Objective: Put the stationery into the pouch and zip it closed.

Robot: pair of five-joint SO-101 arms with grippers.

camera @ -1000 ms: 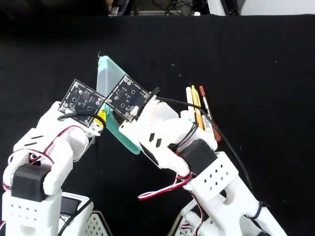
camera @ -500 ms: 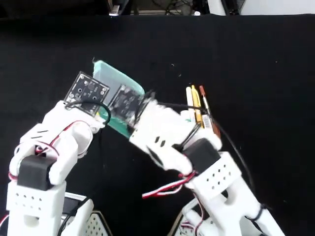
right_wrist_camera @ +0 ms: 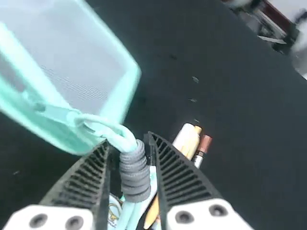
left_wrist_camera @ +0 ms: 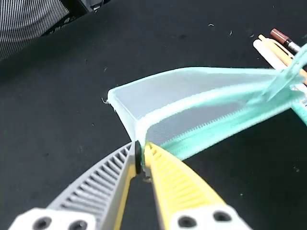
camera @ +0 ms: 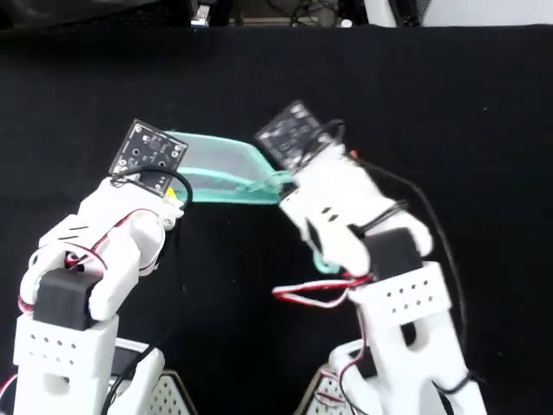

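We see the pouch (camera: 218, 166), pale teal with mesh sides, drawn out lengthwise between the two arms over the black counter (camera: 449, 104). In the high view it runs across from the left arm to the right arm, with one end at each claw.

The left claw (left_wrist_camera: 140, 152) is closed on the pouch. Its grey and yellow fingers meet on the corner where the zip band begins. From that wrist view the pouch (left_wrist_camera: 192, 100) stretches away from the claw, with the teal zip band along its near edge and the mesh panel behind it. We cannot tell how far the zip is drawn.

The right claw (right_wrist_camera: 127, 140) grips the pull (right_wrist_camera: 132, 165), a grey ribbed piece on a loop of teal cord that leads to the far end of the pouch (right_wrist_camera: 72, 72). The black fingers sit close on either side of the pull, and the cord is taut from it to the pouch.

The pens (left_wrist_camera: 274, 47) lie outside the pouch, side by side on the counter just past the end the right arm holds. We make out a cream one, a yellow one and one with a brown cap. The right wrist view shows the pens (right_wrist_camera: 193, 139) near the claw, beyond its fingertips.
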